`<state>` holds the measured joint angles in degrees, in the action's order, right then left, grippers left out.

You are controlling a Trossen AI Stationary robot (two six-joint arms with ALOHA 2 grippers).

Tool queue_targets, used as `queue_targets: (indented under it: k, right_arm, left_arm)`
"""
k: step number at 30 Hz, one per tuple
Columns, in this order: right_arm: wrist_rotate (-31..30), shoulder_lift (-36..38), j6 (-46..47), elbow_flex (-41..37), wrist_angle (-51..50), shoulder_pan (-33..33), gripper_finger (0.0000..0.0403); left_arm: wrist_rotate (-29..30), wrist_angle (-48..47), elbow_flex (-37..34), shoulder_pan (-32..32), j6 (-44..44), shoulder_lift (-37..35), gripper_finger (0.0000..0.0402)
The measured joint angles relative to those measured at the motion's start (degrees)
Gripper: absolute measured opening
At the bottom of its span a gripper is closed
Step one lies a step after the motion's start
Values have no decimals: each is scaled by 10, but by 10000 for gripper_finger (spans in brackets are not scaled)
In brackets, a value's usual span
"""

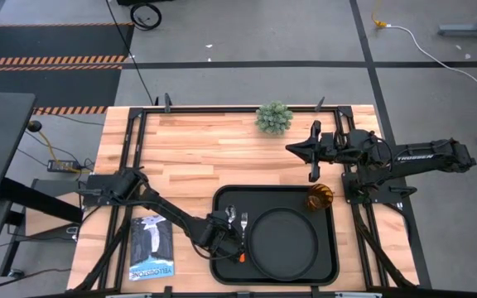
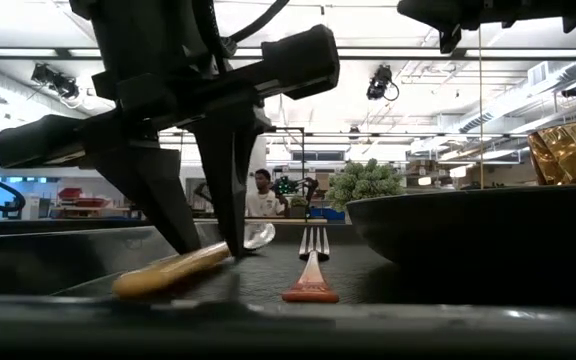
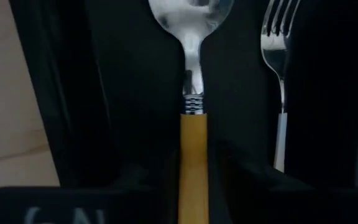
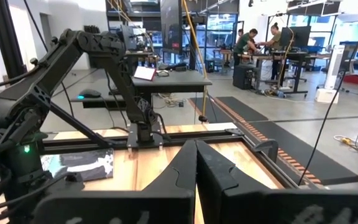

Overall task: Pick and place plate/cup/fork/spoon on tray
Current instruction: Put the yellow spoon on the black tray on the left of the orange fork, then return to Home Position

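Observation:
The black tray (image 1: pixel 222 199) lies at the table's near right. On it are the round black plate (image 1: pixel 284 240), the amber cup (image 1: pixel 320 196) at its far right corner, the fork (image 1: pixel 243 223) and the spoon (image 1: pixel 231 216), side by side left of the plate. My left gripper (image 1: pixel 224 230) is down in the tray's left part, partly open around the spoon's orange handle (image 3: pixel 193 143). The spoon's silver bowl (image 3: pixel 191 18) points toward the far edge. My right gripper (image 1: pixel 312 170) is shut and empty, raised above the table beyond the tray. My left gripper has the spoon's orange handle (image 3: pixel 193 186) loosely between its two fingers, a little behind the silver collar. The fingers (image 2: pixel 230 215) come from above, pointing down, and lie across the handle. The spoon lies low along the tray floor, its handle end (image 2: pixel 138 284) toward the near edge.
A green plant (image 1: pixel 273 117) stands at the table's far edge. A black-and-white packet (image 1: pixel 151 248) lies left of the tray. The fork (image 3: pixel 278 56) is close beside the spoon. People stand in the room behind (image 2: pixel 261 195).

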<state>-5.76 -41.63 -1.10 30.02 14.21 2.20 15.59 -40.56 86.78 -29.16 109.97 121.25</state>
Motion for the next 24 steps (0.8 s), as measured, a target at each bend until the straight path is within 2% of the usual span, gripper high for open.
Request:
queue_targets:
  k: [7,11,15,20,24]
  right_arm:
    - [23,0,21,0,-7,0,7]
    - [39,0,31,0,-5,0,7]
    - [39,0,56,0,-16,0,7]
    - [40,-1,89,0,-21,0,7]
    - [35,-5,103,0,-19,0,7]
  left_arm:
    - [-8,-13,0,0,-61,-14,160]
    - [-38,-47,0,1,-99,-23,164]
    - [-37,-100,0,2,-105,-41,165]
    - [8,-150,0,2,-134,-67,165]
    - [26,-154,0,5,-181,-83,165]
